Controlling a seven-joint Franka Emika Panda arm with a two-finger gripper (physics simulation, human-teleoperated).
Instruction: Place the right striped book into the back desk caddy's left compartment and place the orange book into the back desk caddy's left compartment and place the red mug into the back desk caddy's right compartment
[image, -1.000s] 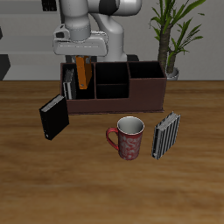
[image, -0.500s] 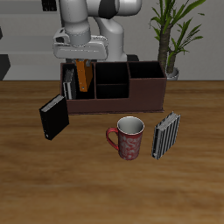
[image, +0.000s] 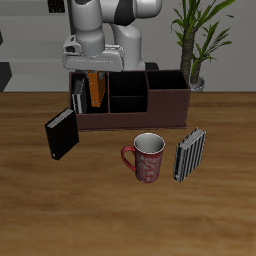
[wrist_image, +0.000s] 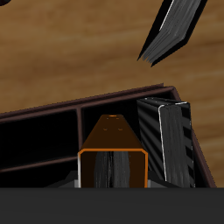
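My gripper (image: 94, 72) is shut on the top of the orange book (image: 96, 90), which hangs upright and partly inside the back desk caddy's (image: 130, 120) left compartment (image: 86, 110). In the wrist view the orange book (wrist_image: 112, 147) stands next to the right striped book (wrist_image: 171, 140), and both are inside that compartment. That striped book (image: 78, 95) stands upright against the compartment's end wall. The red mug (image: 146, 158) stands upright on the table in front of the caddy. The right compartment (image: 168, 88) holds nothing I can see.
A black book (image: 60, 134) stands upright on the table just outside the caddy's left end, and it also appears in the wrist view (wrist_image: 179, 31). Another striped book (image: 190, 153) stands beside the mug. A potted plant (image: 195, 40) rises behind the caddy's far end.
The gripper has come down a little with the orange book, which now sits deeper in the left compartment. Mug and other books have not moved.
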